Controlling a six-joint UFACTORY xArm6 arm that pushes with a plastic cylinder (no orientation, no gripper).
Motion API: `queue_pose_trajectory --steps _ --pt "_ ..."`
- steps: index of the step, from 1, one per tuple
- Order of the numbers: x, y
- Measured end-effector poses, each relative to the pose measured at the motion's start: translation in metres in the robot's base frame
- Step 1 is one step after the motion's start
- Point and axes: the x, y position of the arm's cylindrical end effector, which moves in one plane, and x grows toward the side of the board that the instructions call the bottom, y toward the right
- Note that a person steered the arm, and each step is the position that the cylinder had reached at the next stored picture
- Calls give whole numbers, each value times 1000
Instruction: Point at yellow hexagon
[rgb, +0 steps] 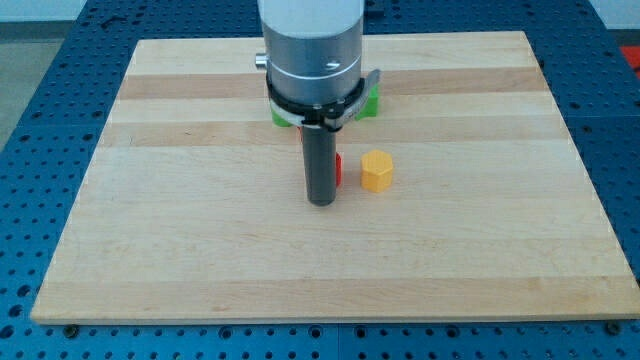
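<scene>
A yellow hexagon block (376, 171) stands on the wooden board (200, 250) a little right of centre. My tip (320, 201) rests on the board just left of the hexagon, with a small gap between them. A red block (338, 168) shows as a thin sliver behind the rod, between the rod and the yellow hexagon; its shape is hidden. Two green blocks peek out from behind the arm's silver body, one at its left (279, 116) and one at its right (370, 102); their shapes cannot be made out.
The arm's wide silver body (310, 45) covers the top centre of the board and hides what lies behind it. A blue perforated table (40, 120) surrounds the board on all sides.
</scene>
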Motion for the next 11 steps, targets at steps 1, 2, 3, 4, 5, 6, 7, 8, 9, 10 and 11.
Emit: queue_pose_trajectory --steps 1,2,3,4,5,6,7,8,9,10,11 --pt "-7 2" --pt "-14 2" --pt "-24 3" --pt "-18 3" --pt "50 21" --pt "49 78" --pt "43 96" --pt "18 94" --pt "18 77" --pt "0 76" --pt "-18 80"
